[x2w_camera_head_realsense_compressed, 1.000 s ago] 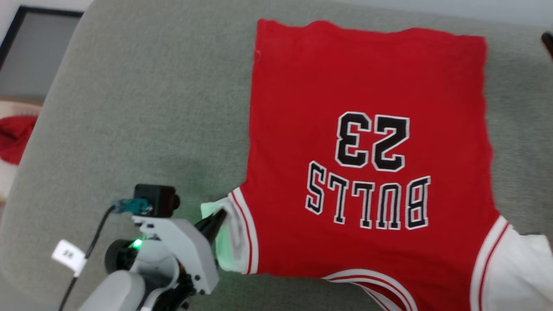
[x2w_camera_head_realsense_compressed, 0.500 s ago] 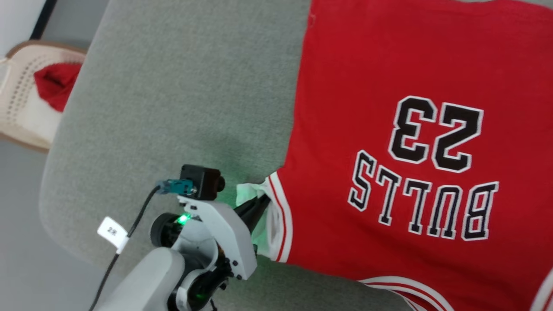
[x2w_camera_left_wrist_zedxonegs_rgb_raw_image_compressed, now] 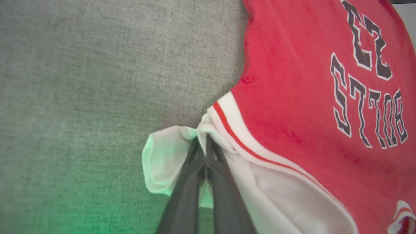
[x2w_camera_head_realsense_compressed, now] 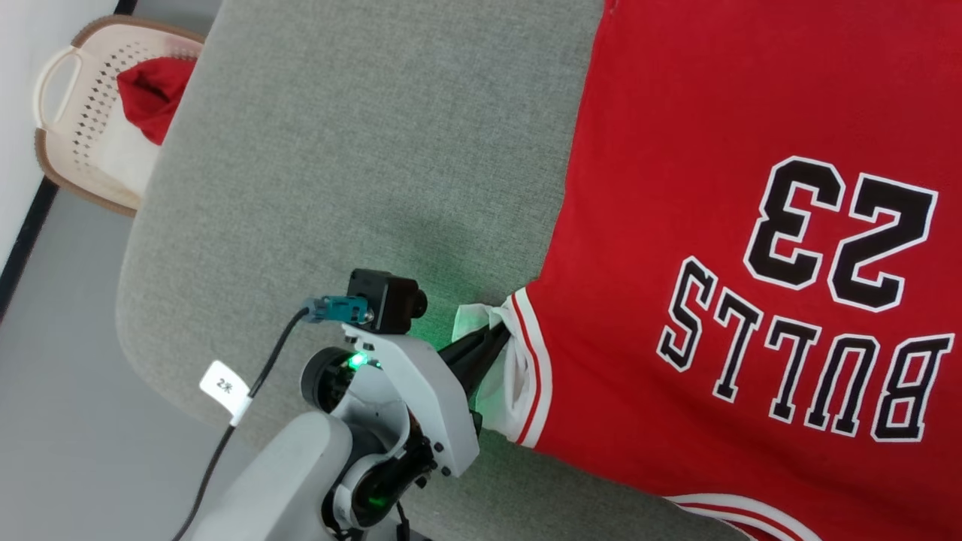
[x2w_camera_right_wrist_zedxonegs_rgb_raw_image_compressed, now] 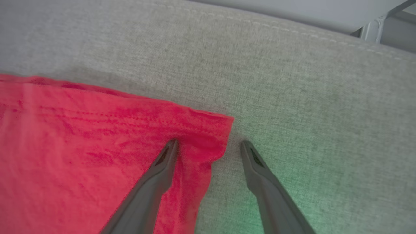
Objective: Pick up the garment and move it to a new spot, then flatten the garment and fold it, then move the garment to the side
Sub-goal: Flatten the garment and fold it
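Garment (x2w_camera_head_realsense_compressed: pixel 714 188): red jersey lying flat on a grey cushion (x2w_camera_head_realsense_compressed: pixel 361 165), lettering "BULLS 23" upside down in the head view, occupying that view from 12 to 5 o'clock. Its white sleeve (x2w_camera_head_realsense_compressed: pixel 503 391), bunched, projects from the body at 8 o'clock. Left gripper (x2w_camera_head_realsense_compressed: pixel 492 338): fingers pressed together, pinching a fold of the sleeve beside the striped trim; the arm enters the head view from 7 o'clock. Right gripper (x2w_camera_right_wrist_zedxonegs_rgb_raw_image_compressed: pixel 209 144): fingers spread, straddling a red hem corner in its wrist view, the 9 o'clock finger over cloth, the 3 o'clock finger over bare cushion. Basket (x2w_camera_head_realsense_compressed: pixel 56 75): at 10 o'clock in the head view, off the cushion, holding a plain red cloth (x2w_camera_head_realsense_compressed: pixel 154 86).
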Available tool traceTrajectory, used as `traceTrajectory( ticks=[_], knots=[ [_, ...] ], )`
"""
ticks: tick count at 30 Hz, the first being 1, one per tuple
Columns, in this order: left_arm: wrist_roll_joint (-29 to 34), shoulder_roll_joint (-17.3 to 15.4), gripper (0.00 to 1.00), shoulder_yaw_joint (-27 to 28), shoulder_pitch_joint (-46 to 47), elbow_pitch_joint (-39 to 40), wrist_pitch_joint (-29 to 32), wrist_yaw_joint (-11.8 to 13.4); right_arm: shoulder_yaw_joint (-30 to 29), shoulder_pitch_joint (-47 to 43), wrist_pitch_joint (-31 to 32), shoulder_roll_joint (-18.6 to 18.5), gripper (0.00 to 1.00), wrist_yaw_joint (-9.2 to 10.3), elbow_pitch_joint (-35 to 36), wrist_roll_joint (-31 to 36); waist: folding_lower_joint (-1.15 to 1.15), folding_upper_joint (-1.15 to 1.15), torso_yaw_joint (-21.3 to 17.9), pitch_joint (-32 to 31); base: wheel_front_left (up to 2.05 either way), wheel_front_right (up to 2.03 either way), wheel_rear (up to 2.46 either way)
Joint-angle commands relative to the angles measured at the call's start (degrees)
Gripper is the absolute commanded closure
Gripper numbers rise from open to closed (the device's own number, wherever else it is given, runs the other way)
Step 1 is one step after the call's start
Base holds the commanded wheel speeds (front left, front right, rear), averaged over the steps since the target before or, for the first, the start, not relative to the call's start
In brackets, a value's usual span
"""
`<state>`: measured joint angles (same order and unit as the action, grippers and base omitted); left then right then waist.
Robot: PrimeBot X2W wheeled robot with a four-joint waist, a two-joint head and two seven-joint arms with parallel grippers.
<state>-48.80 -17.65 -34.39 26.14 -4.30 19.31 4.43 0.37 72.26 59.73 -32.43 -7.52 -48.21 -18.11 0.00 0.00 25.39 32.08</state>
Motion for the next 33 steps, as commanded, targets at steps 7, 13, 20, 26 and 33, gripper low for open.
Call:
traceTrajectory(
  ticks=[7, 13, 20, 26, 33],
  knots=[
    [-0.08, -0.79, 1.0, -0.32, -0.95, -4.23, 0.5, 0.62, -2.95, -2.41, 7.91, 1.99, 1.0, 0.07, -4.2, 7.49, 0.0, 0.0, 0.14, 0.09, 0.0, 0.0, 0.0],
    [-0.4, -1.21, 1.0, 0.24, -0.95, -4.93, -0.06, 0.47, -6.81, -3.02, 8.55, 3.23, 1.0, 0.07, -2.19, 10.71, 0.0, 0.0, -0.97, -1.13, 0.0, 0.0, 0.0],
    [-0.59, -2.72, 1.0, 1.31, -1.47, -4.89, -0.37, 1.18, -8.37, -5.04, 6.95, 5.02, 1.0, 0.07, 1.72, 9.87, 0.0, 0.0, -4.15, -4.05, 0.0, 0.0, 0.0],
    [-0.86, -4.72, 1.0, 2.45, -2.53, -3.48, 0.15, 2.05, -4.84, -9.7, 7.35, 4.54, 1.0, 0.07, 7.66, 4.21, 0.0, 0.0, -8.08, -7.23, 0.0, 0.0, 0.0],
    [-1.46, -6.65, 1.0, 3.51, -4.64, -1.38, 0.77, 3.75, -0.98, -21.09, 7.36, 2.08, 1.0, 0.07, 18.43, -5.79, 0.0, 0.0, -13.02, -10.87, 0.0, 0.0, 0.0]
  ],
)
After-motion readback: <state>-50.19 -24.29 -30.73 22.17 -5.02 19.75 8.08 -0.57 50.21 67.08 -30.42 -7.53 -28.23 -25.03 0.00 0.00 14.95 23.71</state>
